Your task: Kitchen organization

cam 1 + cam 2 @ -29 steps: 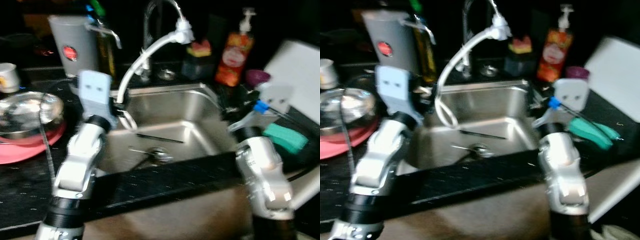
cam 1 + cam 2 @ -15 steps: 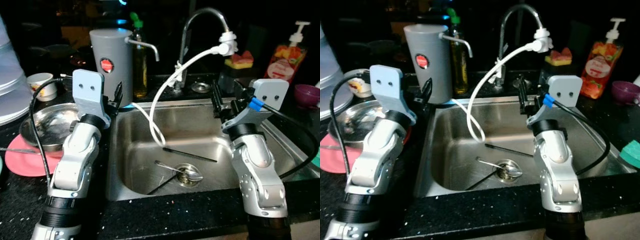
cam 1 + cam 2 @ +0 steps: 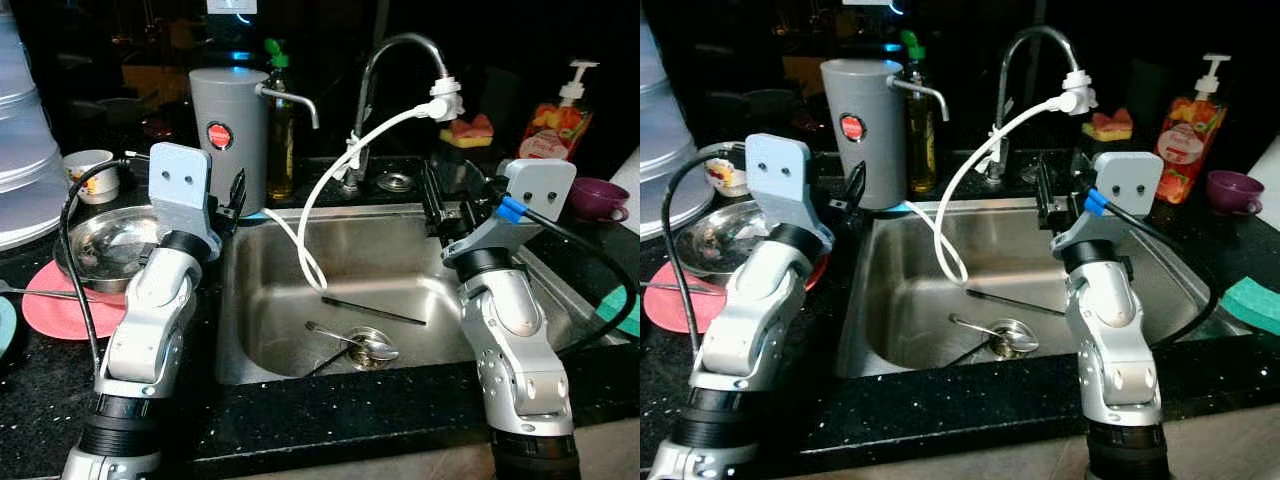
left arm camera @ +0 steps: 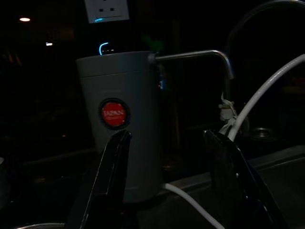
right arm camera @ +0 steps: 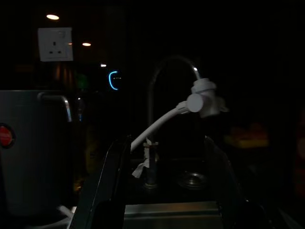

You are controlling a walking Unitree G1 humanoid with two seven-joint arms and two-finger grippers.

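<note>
Both tools, left tool (image 4: pixel 167 181) and right tool (image 5: pixel 164 183), hang spread apart and empty above the sink (image 3: pixel 400 262).

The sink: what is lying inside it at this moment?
Inside the sink lie a spoon over the drain, a thin dark stick, and the looped end of a white hose. The near wall hides the front of the basin floor.

The white container (image 3: pixel 20 140) at far left is cut by the edge. The teal sponge (image 3: pixel 1252 302) at right is cropped. The grey dispenser's red label (image 4: pixel 113 113) is unreadable.
</note>
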